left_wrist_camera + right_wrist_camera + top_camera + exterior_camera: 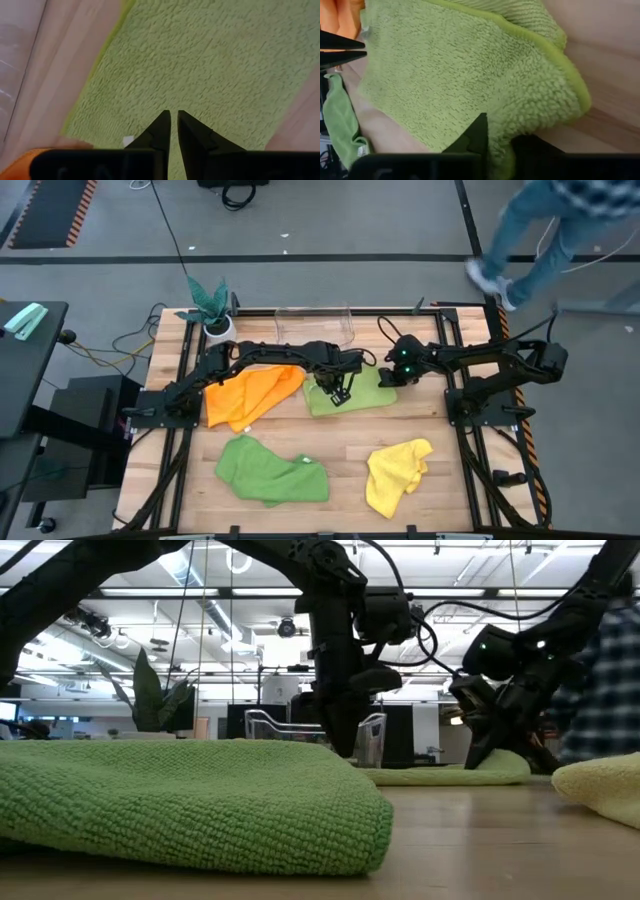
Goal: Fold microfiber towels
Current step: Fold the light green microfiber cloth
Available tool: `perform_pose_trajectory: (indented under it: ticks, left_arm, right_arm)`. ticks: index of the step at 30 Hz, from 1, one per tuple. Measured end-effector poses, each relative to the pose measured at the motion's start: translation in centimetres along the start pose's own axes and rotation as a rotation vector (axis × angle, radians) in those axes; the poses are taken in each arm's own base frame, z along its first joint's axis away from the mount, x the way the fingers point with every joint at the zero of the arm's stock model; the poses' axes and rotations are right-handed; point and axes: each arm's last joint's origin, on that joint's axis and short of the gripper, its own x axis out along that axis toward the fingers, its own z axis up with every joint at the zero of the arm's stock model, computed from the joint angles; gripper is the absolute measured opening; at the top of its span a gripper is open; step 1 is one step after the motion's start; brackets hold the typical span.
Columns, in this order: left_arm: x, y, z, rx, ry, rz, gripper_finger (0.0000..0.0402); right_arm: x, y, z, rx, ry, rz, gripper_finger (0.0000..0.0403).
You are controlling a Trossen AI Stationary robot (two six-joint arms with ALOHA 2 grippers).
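Observation:
The light lime towel [360, 395] lies at the table's far middle, one part doubled over at its right side. My left gripper [340, 393] points down over its left part with fingers shut [173, 120]. My right gripper [388, 377] is shut on the towel's right edge [505, 145]. The orange towel [250, 395] lies crumpled to the left. The darker green towel [270, 470] lies at the near left and the yellow towel [395, 475] at the near right, both bunched on the wood. My left gripper points down at the lime towel's left part [172, 100]; I cannot tell whether its shut tips touch it. My right gripper pinches the towel's thick right edge [507, 150] between its two fingers [477, 135], coming low from the table's right. The towel bulges between them and the rest of it lies on the table.
A clear plastic bin [315, 325] stands just behind the lime towel, and a teal-leaved plant in a white pot [212, 308] stands at the far left. A person [540, 230] walks on the floor beyond the far right corner. Bare wood [340, 435] shows between the towels.

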Motion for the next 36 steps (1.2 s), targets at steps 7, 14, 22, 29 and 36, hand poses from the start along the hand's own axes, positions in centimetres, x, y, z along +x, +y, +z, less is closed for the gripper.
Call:
perform_pose_trajectory:
  ticks: [7,14,22,29,36]
  left_arm:
    - [0.0,0.0,-0.1,0.002,0.009,0.004,0.0037]
    - [0.0,0.0,-0.1,0.008,0.011,0.005,0.0038]
    - [-2.1,0.2,0.0,0.002,-0.032,-0.015,0.0023]
    - [-5.1,1.3,0.5,-0.022,-0.104,-0.041,0.0024]
    - [-6.7,2.3,1.0,-0.045,-0.164,-0.056,0.0027]
  right_arm:
    - [0.0,0.6,-0.2,-0.029,-0.004,0.001,0.0012]
    - [-0.9,1.8,-0.9,-0.083,-0.055,0.020,0.0007]
    - [-3.3,2.1,-1.8,-0.092,-0.119,-0.005,0.0004]
    - [-5.3,2.0,-2.6,-0.081,-0.170,-0.027,0.0002]
    - [-5.9,1.8,-3.4,-0.076,-0.147,-0.074,0.0001]
